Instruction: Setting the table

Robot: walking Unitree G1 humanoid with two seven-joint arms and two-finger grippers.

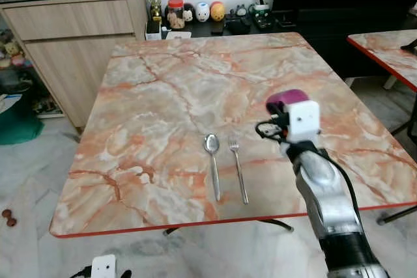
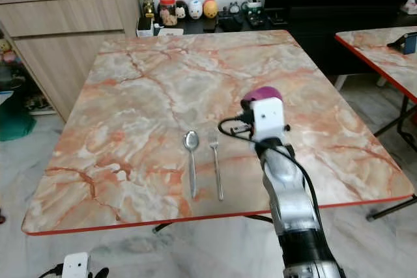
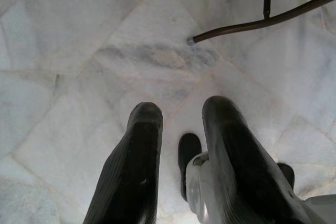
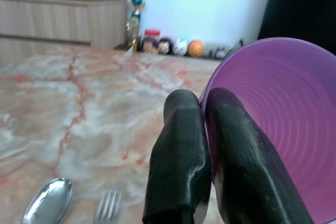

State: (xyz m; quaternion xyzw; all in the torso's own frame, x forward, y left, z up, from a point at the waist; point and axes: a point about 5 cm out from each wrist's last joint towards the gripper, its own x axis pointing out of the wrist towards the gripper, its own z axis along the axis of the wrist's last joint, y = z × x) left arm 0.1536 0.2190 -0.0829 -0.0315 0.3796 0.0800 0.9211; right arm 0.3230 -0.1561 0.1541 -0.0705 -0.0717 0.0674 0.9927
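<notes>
Where marble shows—one spoon (image 1: 212, 154), one fork (image 1: 238, 168), seemingly one purple cup (image 4: 283, 124).

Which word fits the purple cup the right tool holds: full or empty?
Empty. The right wrist view looks into the purple cup, pinched at its rim by the right tool, showing only bare ridged walls.

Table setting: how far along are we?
Done: spoon and fork lie side by side near the front edge of the marble table. In hand: the right gripper pinches the rim of a purple cup above the table, to the fork's right. Left: setting the cup down. The left gripper hangs idle over the floor.
</notes>
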